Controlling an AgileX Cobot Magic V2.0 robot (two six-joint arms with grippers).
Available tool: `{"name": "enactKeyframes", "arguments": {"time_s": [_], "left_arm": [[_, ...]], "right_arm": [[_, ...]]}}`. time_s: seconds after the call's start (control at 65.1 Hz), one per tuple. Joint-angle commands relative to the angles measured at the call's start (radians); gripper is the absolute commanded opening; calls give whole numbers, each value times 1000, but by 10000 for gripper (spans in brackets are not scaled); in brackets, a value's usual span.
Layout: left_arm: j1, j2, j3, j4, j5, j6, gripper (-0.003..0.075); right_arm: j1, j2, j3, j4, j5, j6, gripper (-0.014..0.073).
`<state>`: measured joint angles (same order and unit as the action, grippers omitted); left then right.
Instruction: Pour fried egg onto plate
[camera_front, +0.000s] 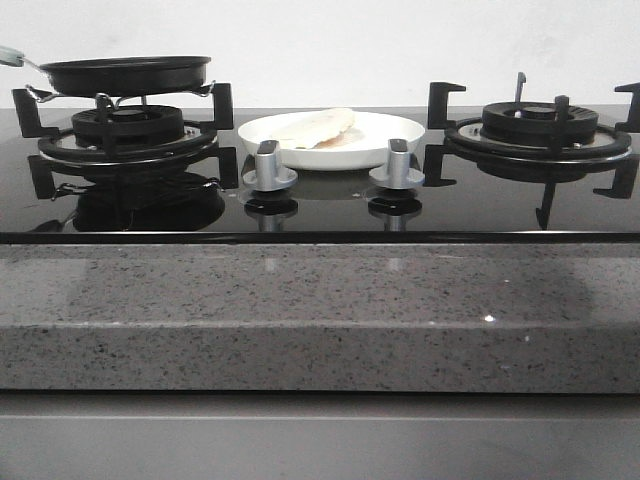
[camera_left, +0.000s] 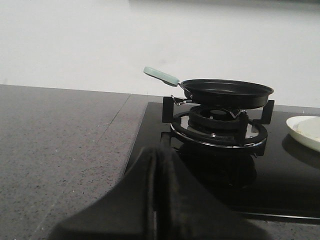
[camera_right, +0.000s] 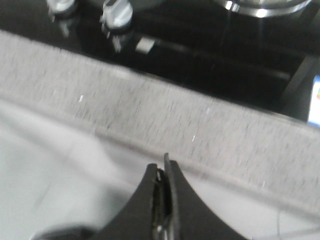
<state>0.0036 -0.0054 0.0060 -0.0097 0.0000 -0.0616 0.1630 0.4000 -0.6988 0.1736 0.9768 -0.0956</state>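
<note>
The white plate (camera_front: 385, 150) sits between the two burners, behind the knobs. On it lies the fried egg (camera_front: 318, 128), pale cream side up, no yolk showing. A small black frying pan (camera_front: 125, 73) with a mint-green handle (camera_left: 161, 76) rests on the left burner; I cannot see inside it. My left gripper (camera_left: 159, 152) is shut with nothing in it, low by the hob's left edge, well short of the pan (camera_left: 227, 92). The plate's rim (camera_left: 305, 131) shows at that view's edge. My right gripper (camera_right: 162, 166) is shut and holds nothing, out past the counter's front edge. Neither gripper appears in the front view.
Two silver knobs (camera_front: 270, 165) (camera_front: 397, 165) stand in front of the plate on the black glass hob. The right burner (camera_front: 540, 125) has black pan supports with nothing on them. A speckled grey stone counter (camera_front: 300, 310) runs along the front and to the left (camera_left: 60, 150) of the hob.
</note>
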Motion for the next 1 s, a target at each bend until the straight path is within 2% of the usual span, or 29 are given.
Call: {"name": "enactKeyframes", "arguments": {"time_s": [0.0, 0.092, 0.2, 0.307, 0.553, 0.768, 0.983], "left_arm": [[-7, -18, 5, -7, -89, -10, -19], [-7, -18, 5, -7, -89, -10, -19], [-7, -18, 5, -7, -89, -10, -19], [-7, -18, 5, -7, -89, -10, -19], [-7, -18, 5, -7, -89, -10, -19], [-7, -18, 5, -7, -89, -10, -19], [-7, -18, 5, -7, -89, -10, -19]], "right_arm": [[-31, -28, 52, -32, -229, -15, -68], [-79, -101, 212, -39, -457, -44, -68], [-129, -220, 398, -39, -657, -45, -68], [-161, -324, 553, -35, -791, -45, -68], [-178, -429, 723, -17, -913, -44, -68], [-166, -430, 721, -17, -995, -44, -68], [-166, -430, 721, -17, -1001, -44, -68]]}}
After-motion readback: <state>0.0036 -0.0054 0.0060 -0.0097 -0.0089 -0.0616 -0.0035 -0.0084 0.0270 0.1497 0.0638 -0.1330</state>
